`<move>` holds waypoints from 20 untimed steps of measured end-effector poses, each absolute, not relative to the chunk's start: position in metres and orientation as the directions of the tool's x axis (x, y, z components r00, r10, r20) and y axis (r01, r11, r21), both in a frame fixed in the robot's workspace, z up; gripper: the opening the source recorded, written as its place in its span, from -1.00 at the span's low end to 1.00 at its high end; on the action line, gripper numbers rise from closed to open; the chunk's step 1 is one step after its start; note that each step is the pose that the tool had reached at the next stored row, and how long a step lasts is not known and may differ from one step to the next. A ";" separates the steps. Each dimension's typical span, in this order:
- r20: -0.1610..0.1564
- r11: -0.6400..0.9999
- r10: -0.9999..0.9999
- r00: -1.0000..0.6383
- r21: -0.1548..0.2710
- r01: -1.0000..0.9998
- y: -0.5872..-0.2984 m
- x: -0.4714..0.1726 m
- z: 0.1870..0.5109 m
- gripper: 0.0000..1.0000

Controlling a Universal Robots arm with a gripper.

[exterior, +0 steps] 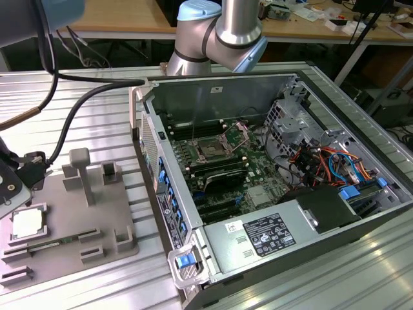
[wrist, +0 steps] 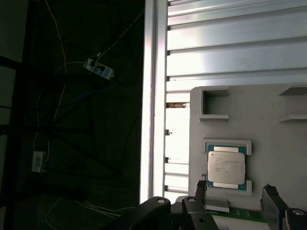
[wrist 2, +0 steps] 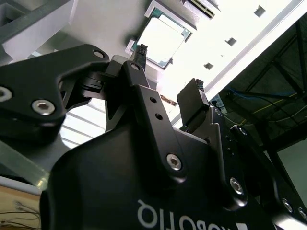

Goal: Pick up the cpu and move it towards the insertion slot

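Observation:
The cpu (exterior: 27,223) is a small square chip with a pale metal top, lying flat in a recess of the grey tray (exterior: 97,213) at the exterior view's left. In both wrist views my gripper (wrist: 235,192) hovers above the tray beside the cpu (wrist: 226,166), not touching it. It is open, with nothing between its black fingers (wrist 2: 140,50). In the second wrist view the cpu (wrist 2: 163,38) lies just beyond the fingertips. The insertion slot (exterior: 211,150) is a dark square socket with a metal frame, on the green board inside the open computer case.
The open computer case (exterior: 271,174) stands to the exterior view's right of the tray, its side wall (exterior: 158,174) rising between them. Grey upright blocks (exterior: 80,171) stand on the tray. A thick black cable (exterior: 71,119) hangs over the slatted table. The table's edge (wrist: 149,96) runs close to the tray.

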State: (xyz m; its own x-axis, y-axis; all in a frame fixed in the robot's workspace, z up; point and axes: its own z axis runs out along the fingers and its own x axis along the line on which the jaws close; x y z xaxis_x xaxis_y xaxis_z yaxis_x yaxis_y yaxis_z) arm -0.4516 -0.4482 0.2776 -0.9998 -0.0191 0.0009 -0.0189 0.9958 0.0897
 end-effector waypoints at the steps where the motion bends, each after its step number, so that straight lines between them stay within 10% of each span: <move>1: 0.001 0.996 -0.019 -1.000 0.085 -0.019 -0.448 -0.452 0.275 0.09; 20: 0.002 0.999 -0.007 -1.000 0.042 -0.007 -0.448 -0.452 0.260 0.09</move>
